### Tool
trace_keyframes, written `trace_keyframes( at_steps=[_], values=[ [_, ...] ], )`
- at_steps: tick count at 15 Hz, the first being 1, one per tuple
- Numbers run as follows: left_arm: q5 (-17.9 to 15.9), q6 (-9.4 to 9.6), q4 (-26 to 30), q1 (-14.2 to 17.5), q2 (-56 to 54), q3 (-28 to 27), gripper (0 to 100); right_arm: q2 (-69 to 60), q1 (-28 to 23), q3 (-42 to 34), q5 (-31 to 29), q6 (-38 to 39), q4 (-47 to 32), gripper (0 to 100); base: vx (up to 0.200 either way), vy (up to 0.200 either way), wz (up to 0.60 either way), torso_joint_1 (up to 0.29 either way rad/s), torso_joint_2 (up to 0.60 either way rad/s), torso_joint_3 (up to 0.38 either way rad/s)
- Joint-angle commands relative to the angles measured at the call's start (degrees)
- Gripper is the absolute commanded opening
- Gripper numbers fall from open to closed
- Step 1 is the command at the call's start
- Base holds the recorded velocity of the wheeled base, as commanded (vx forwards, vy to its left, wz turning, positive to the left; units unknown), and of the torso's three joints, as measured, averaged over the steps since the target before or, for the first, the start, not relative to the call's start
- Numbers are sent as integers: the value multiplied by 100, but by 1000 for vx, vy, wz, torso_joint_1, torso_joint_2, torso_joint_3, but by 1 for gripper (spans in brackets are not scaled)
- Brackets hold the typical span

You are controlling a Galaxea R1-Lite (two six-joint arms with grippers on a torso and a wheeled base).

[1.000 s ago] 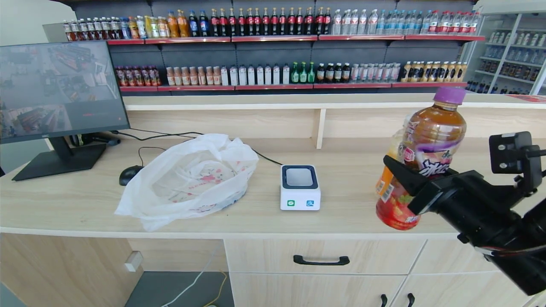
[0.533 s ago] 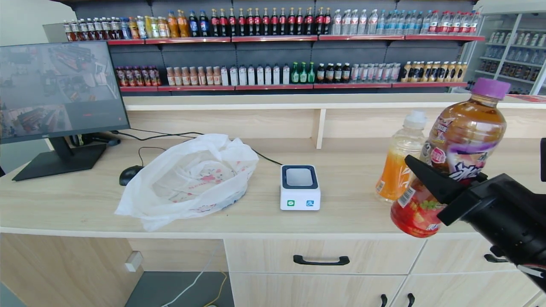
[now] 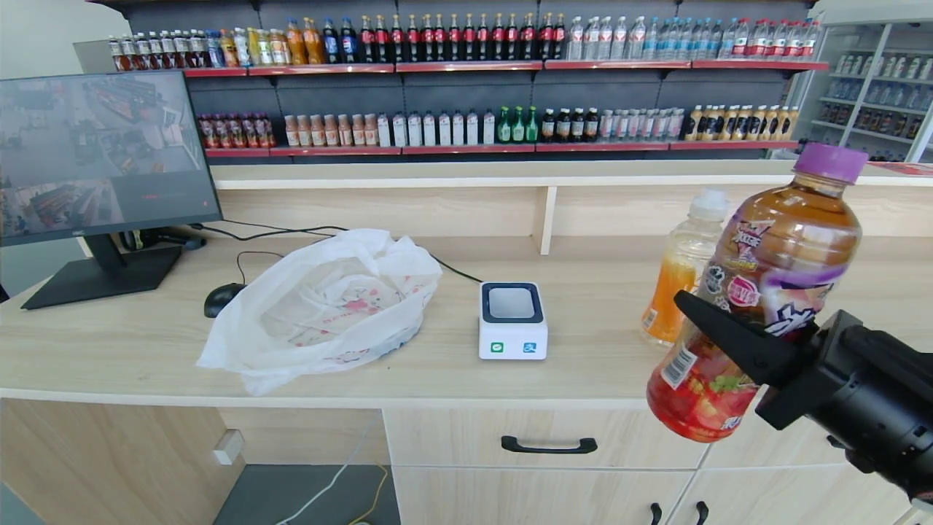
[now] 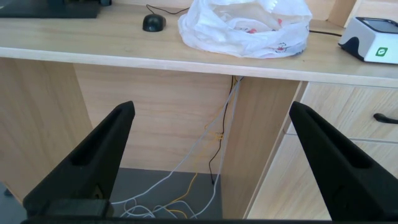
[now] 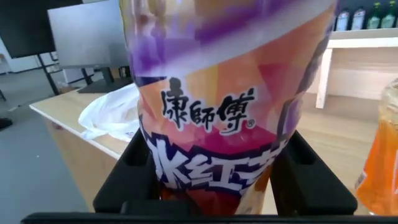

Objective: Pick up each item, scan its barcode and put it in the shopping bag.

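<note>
Purple-capped bottle (image 3: pixel 787 240), tilted, aloft

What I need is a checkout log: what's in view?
purple-capped plastic bottle of amber tea: one, amber, in right claw.
white-capped plastic bottle of orange drink: one, orange, on counter behind it.
boxy barcode scanner: one, white, counter middle.
thin plastic shopping bag: one, white, left of scanner.
computer mouse: one, black, left of bag.
flat monitor: one, black, counter's left end.
shelved bottles: many, mixed, back wall.
left claw: one, black, open, below counter.
right claw: one, black, shut on tea bottle.
</note>
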State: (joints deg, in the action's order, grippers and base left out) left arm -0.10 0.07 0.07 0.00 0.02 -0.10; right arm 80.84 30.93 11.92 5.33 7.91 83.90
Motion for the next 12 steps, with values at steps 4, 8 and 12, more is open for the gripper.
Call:
trace_keyframes(
  at_steps=[4, 8, 12],
  values=[
    [1, 1, 1, 0, -2, 10, 100, 213, 511, -164, 961, 70, 13, 0, 0, 0, 0, 0, 0, 0],
    [1, 1, 1, 0, -2, 1, 100, 591, 1161, 12, 1041, 97, 66, 0, 0, 0, 0, 0, 0, 0],
    [1, 1, 1, 0, -2, 1, 100, 1259, 1530, 926, 1058, 905, 109, 0, 0, 0, 0, 0, 0, 0]
  ],
)
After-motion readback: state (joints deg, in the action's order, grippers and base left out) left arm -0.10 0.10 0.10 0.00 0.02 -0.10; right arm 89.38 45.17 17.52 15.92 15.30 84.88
